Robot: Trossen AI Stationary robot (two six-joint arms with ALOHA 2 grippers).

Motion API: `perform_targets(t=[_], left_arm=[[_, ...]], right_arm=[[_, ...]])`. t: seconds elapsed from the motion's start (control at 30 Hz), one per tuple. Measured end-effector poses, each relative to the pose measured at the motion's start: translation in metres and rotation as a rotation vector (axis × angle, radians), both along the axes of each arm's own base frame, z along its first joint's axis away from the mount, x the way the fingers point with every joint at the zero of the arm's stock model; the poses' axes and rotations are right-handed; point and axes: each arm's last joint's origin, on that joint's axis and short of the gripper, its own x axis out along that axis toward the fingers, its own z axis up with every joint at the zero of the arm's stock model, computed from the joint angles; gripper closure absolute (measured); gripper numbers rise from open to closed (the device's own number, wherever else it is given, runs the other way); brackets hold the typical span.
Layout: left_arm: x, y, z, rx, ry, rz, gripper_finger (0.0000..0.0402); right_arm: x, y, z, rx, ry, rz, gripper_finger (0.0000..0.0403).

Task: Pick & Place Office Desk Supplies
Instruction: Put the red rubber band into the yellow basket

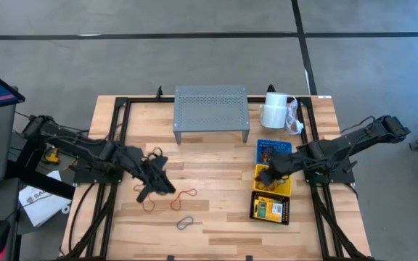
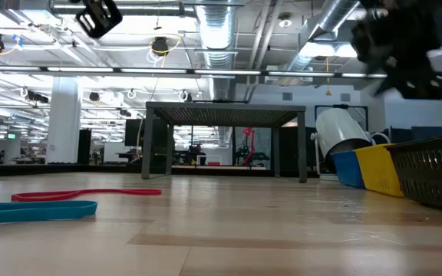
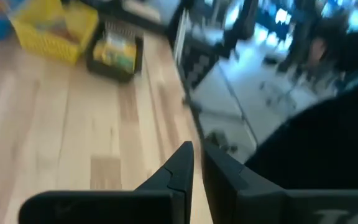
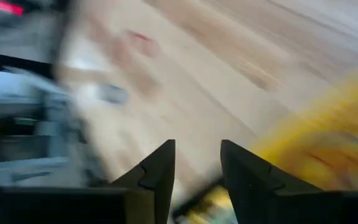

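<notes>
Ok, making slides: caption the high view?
Two arms over a wooden table: left pincer above loops, right pincer at the yellow basket.

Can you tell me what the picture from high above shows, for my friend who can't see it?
Two dark robot arms reach over a wooden table: the left gripper, shut, is beside loose loops, and the right gripper, fingers apart, is over a yellow basket. A blue basket and a black basket flank the yellow one, with a grey metal shelf and white cylindrical appliance behind.

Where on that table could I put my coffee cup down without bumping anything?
Bare wood lies between the metal shelf and the red loop, mid-table. The right edge is crowded: blue basket, yellow basket, black basket, right gripper. Loops cluster by the left gripper.
</notes>
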Motion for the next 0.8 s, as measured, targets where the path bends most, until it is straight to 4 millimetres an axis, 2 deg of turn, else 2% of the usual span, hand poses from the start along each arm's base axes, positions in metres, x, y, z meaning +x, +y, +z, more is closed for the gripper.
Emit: perform_targets(t=[0.13,0.2,0.33,0.47,0.6,0.8], left_arm=[[0.011,-0.007,-0.022,0.062,0.115,-0.015,0.0376],[0.014,-0.007,-0.035,0.09,0.217,0.037,0.0376],[0.019,-0.004,-0.059,0.136,0.471,0.237,0.0376],[0.03,-0.007,-0.073,0.173,0.568,0.285,0.0376],[0.045,-0.015,-0.076,0.24,0.587,0.238,0.0376],[0.06,-0.032,-0.073,0.442,0.632,0.103,0.0391]], right_arm=[[0.014,0.003,0.018,-0.002,-0.248,0.027,0.0282],[0.018,0.004,0.025,0.002,-0.33,0.029,0.0283],[0.021,0.004,0.03,0.004,-0.385,0.009,0.0283],[0.021,0.004,0.029,0.002,-0.378,0.009,0.0283],[0.021,0.004,0.028,0.0,-0.372,0.011,0.0283],[0.02,0.005,0.027,-0.003,-0.352,0.016,0.0283]])
